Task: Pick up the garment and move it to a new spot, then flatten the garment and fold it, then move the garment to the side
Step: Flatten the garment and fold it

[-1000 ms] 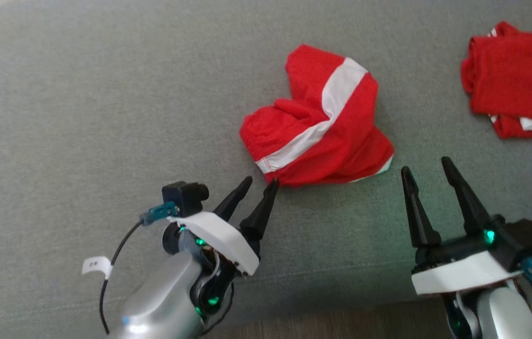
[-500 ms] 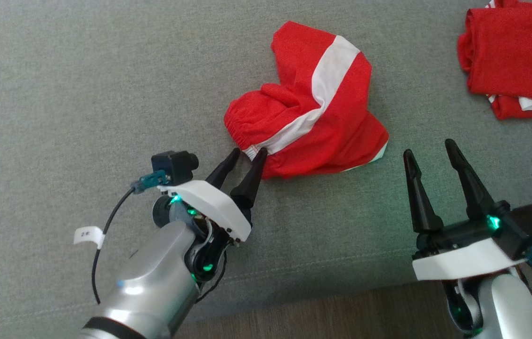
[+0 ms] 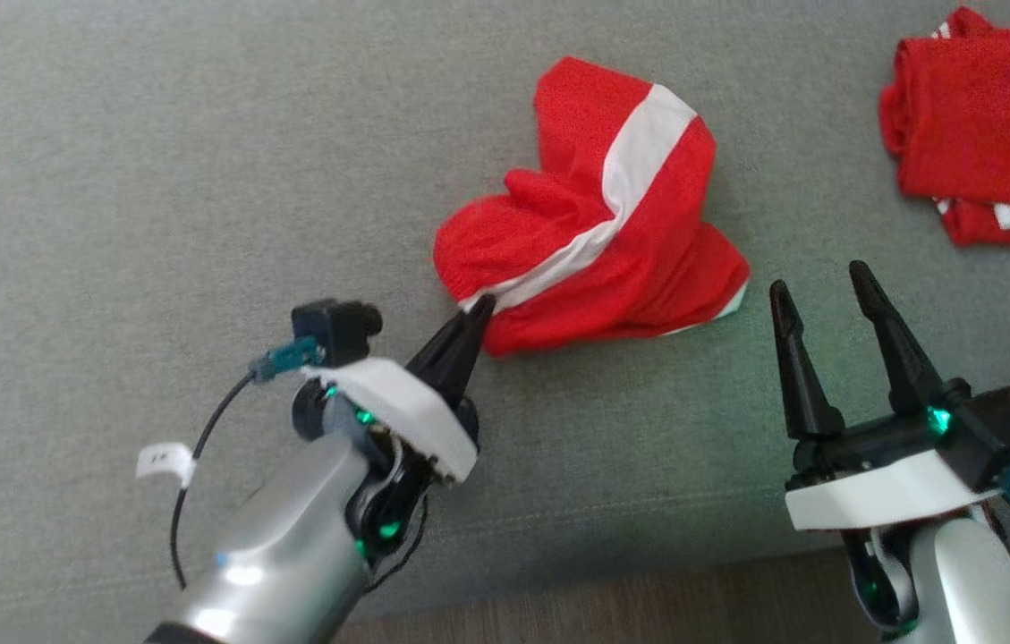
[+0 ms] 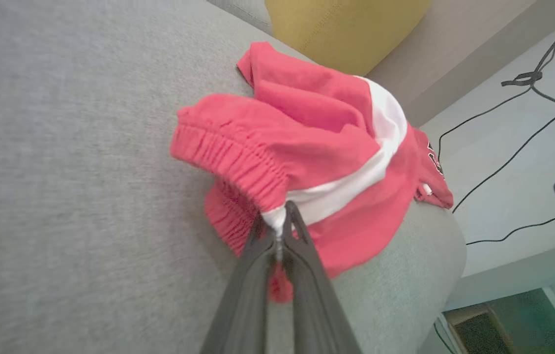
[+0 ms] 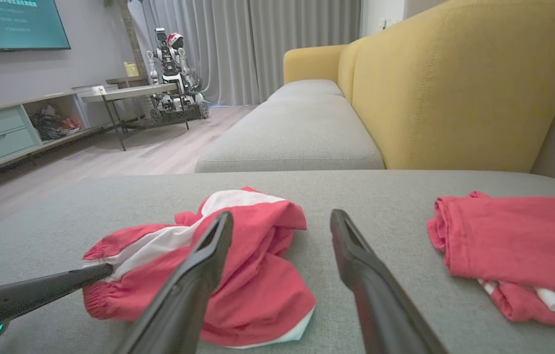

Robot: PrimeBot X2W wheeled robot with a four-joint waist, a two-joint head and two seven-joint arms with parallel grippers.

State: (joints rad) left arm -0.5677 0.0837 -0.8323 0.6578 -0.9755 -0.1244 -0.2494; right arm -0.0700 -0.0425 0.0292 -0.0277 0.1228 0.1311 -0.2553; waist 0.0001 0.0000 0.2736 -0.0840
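Left gripper (image 3: 479,306): fingers pressed together, pinching the near-left edge of the garment (image 3: 630,224) where the white stripe meets the waistband. In the left wrist view a nip of white cloth sits right between the two dark tips.

Right gripper (image 3: 818,279): fingers spread, over bare upholstery just right of the garment's near-right corner, apart from the cloth.

Garment: crumpled on the grey seat cushion (image 3: 156,179), between the two grippers and a little beyond them.

Left wrist view adds the gathered, ribbed elastic of the waistband and black cables (image 4: 503,113) on a pale floor past the cushion's rounded end. Right wrist view, low and side-on, adds the heaped, soft folds. From the head view the stripe reads as one bent diagonal band.

Cloth is thin and red; the cushion is a coarse grey weave.

Farther right is a second red garment (image 3: 988,134), folded. Behind is a mustard-yellow backrest (image 5: 454,83), and far off another robot (image 5: 174,54) by grey curtains.
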